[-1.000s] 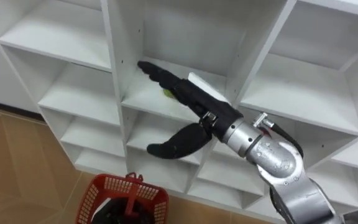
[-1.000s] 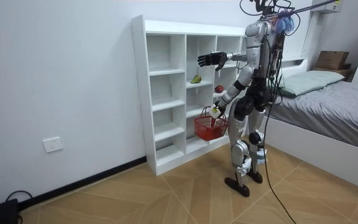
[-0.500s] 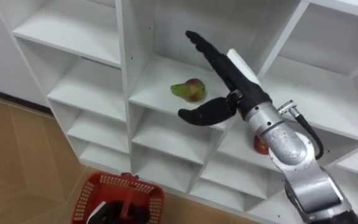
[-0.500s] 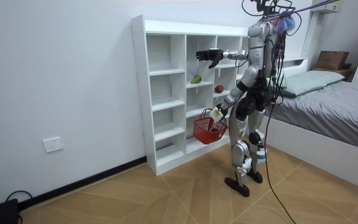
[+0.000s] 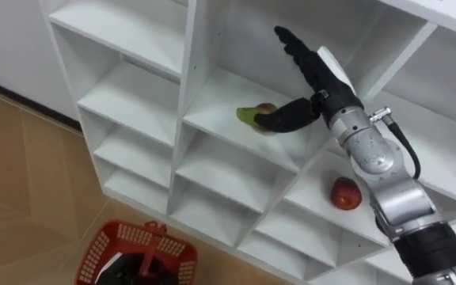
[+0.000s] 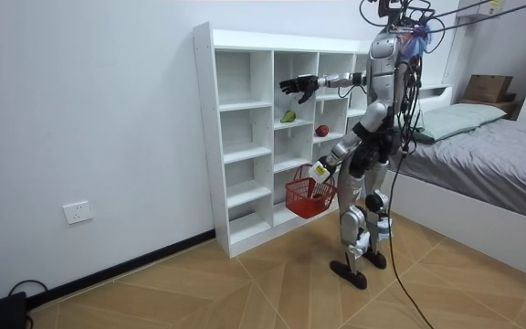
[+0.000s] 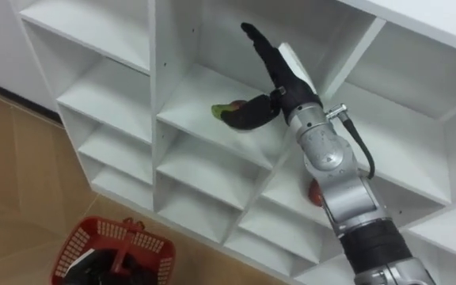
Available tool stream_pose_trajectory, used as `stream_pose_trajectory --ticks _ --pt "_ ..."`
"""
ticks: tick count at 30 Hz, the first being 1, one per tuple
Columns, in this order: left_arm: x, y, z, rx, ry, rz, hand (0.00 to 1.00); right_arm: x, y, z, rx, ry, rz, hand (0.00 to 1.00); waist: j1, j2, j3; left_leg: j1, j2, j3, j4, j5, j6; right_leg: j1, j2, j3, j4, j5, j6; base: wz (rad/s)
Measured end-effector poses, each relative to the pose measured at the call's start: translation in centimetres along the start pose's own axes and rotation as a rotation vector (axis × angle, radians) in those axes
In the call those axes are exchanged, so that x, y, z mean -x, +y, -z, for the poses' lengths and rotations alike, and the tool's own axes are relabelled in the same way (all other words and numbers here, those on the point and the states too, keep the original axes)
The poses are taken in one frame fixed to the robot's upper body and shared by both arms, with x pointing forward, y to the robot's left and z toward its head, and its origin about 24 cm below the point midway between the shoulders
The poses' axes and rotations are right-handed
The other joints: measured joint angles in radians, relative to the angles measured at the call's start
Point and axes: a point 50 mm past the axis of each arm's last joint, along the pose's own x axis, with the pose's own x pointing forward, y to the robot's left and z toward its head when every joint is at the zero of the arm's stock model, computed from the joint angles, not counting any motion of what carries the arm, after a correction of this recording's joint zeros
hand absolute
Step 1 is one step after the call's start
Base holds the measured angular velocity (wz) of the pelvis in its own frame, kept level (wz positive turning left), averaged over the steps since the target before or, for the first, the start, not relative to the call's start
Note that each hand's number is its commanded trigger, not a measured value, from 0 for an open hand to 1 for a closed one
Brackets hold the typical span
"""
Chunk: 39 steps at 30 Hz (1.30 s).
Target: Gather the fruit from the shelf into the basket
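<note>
The robot stands facing a white shelf unit [image 5: 190,63], with its right arm stretched up into a compartment of the middle column. The right hand [image 5: 318,87] is open. Its fingers point slantwise to the left, across the compartment, and the thumb is spread low and reaches across toward the pear [image 5: 248,115]. The thumb tip is above and in front of the pear, not touching it, and nothing is curled round the fruit. The pear, green with a reddish blush, lies on its side about midway across that shelf, back from the front edge.

A red apple [image 5: 344,193] sits one shelf lower in the column to the right, close to the front edge of its shelf and apart from the arm above it.

The left hand [image 6: 319,171] hangs low in front of the unit and grips the handle of a red basket [image 5: 104,252] — the basket dangles clear of the wooden floor, below the shelves that hold the fruit.
</note>
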Motion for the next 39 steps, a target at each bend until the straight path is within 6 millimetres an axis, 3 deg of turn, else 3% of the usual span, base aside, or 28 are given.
stream_pose_trajectory --ticks 10,17,21,22,29,39 --pt "0.0 0.4 -0.1 -0.013 0.01 -0.012 1.0 -1.2 -0.9 0.9 -0.004 0.072 0.019 0.0 0.004 -0.013 -0.0023 -0.036 -0.005 -0.02 0.02 0.001 -0.002 -0.018 -0.002 -0.028 0.001 0.0 0.0 0.07" --pt "-0.2 0.2 -0.4 -0.027 0.013 -0.002 1.0 -1.4 -1.1 3.3 0.03 0.189 0.039 0.0 0.031 -0.034 0.0033 -0.059 -0.013 -0.035 0.027 0.003 -0.001 -0.032 -0.004 -0.03 0.001 0.0 0.0 0.04" --pt "-0.5 0.0 -0.7 -0.034 0.021 0.007 1.0 -1.6 -1.4 3.1 0.045 0.186 0.068 0.0 0.041 -0.032 0.0055 -0.079 -0.014 -0.03 0.027 0.01 -0.001 -0.056 -0.008 -0.029 0.002 0.0 0.0 -0.01" --pt "-0.5 0.0 -0.6 -0.034 0.024 0.007 1.0 -1.6 -1.3 3.1 0.048 0.187 0.067 0.0 0.046 -0.027 0.0093 -0.081 -0.014 -0.03 0.027 0.01 -0.001 -0.058 -0.008 -0.028 0.002 0.0 0.0 -0.06" --pt "-0.8 -0.5 -1.0 -0.056 0.026 0.029 1.0 -1.5 -1.0 4.4 0.087 0.25 0.049 0.0 0.072 -0.019 0.0161 -0.125 -0.014 -0.034 0.028 0.024 -0.005 -0.103 -0.009 -0.029 0.004 0.006 -0.008 0.01" --pt "-1.0 -0.8 -1.3 -0.081 0.021 0.045 1.0 -1.4 -0.8 4.6 0.118 0.258 0.036 0.0 0.079 -0.015 0.0188 -0.167 -0.013 -0.033 0.027 0.036 -0.009 -0.146 -0.008 -0.03 0.006 0.011 -0.015 0.0"
